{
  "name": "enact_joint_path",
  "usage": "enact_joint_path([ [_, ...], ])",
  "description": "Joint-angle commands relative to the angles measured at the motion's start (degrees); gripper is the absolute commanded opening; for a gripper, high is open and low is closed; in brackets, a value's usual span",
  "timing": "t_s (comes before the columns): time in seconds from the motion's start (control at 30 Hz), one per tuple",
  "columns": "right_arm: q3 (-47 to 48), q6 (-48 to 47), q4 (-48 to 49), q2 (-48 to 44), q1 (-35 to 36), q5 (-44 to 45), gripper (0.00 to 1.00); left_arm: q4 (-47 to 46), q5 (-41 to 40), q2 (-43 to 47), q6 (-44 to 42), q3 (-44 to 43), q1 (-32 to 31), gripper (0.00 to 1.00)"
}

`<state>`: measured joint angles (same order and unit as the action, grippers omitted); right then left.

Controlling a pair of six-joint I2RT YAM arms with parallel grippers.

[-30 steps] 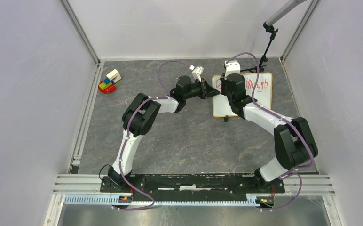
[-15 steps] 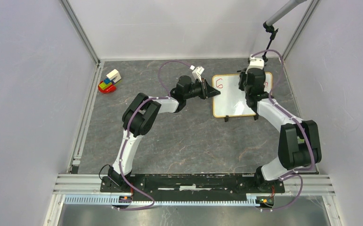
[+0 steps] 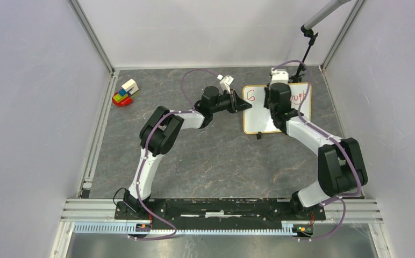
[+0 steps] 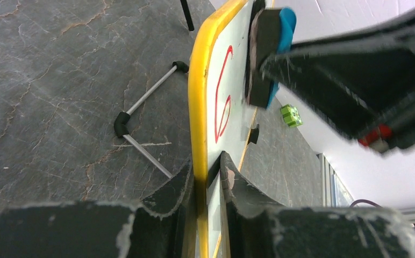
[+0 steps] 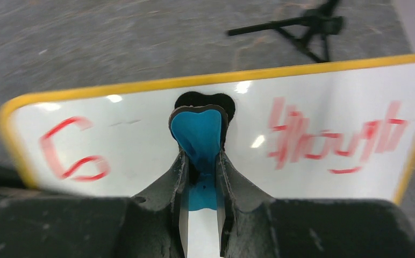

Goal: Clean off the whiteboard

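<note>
Starting from the top view: the whiteboard (image 3: 259, 119) is sitting at the far right of the grey worktop (image 3: 210, 156), around two o'clock from its centre, with its long axis running nine to three. The left claw (image 3: 244, 104) is reaching in from nine o'clock and pinching the board's short left edge, while the right claw (image 3: 278, 106) is hanging over the board's middle, its own wrist hiding the fingers here. Some toy blocks (image 3: 124, 92) are lying well apart at ten o'clock, out of the action. Over to the left wrist view: the jaws are clamped shut on the board's yellow frame, one finger on each face, steadying it, and the blue eraser (image 4: 274, 51) is pressing flat on the white surface just beyond a red 6 (image 4: 224, 94). Now the right wrist view: the two fingers are squeezing that blue block between them, pad against the board near its top edge. The 6 is waiting at nine o'clock of the eraser and a longer red scrawl (image 5: 331, 140) at three o'clock, with a clean strip in between. So the writing is lying on both sides along the long axis, and I am reckoning the right arm, the one carrying the eraser, is needing a sideways sweep each way while the left is bracing the frame.
</note>
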<state>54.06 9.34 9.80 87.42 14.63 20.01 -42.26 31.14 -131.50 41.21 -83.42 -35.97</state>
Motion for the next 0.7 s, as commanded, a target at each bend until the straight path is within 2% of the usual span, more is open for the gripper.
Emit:
enact_joint_path([
  [0.0, 1.1, -1.3, -0.4, 1.1, 6.9, -2.2, 0.00, 4.8, -0.4, 1.2, -5.0, -0.4, -0.5, 0.02],
  [0.13, 3.5, -1.3, -0.2, 2.9, 7.8, -3.0, 0.00, 4.9, -0.3, 1.3, -5.0, -0.3, -0.5, 0.02],
  [0.23, 4.6, -2.6, -2.1, 3.4, 7.6, 1.1, 0.00, 4.9, -0.3, 1.3, -5.1, -0.4, -0.5, 0.02],
  [0.5, -4.3, 1.0, -0.5, -1.2, -1.1, 1.8, 0.00, 4.8, -0.4, 1.6, -5.2, -0.2, -0.5, 0.02],
  [0.67, -6.2, -0.7, 0.9, -2.9, -0.2, 0.7, 0.00, 5.0, -0.5, 1.3, -5.2, -0.3, -0.5, 0.02],
])
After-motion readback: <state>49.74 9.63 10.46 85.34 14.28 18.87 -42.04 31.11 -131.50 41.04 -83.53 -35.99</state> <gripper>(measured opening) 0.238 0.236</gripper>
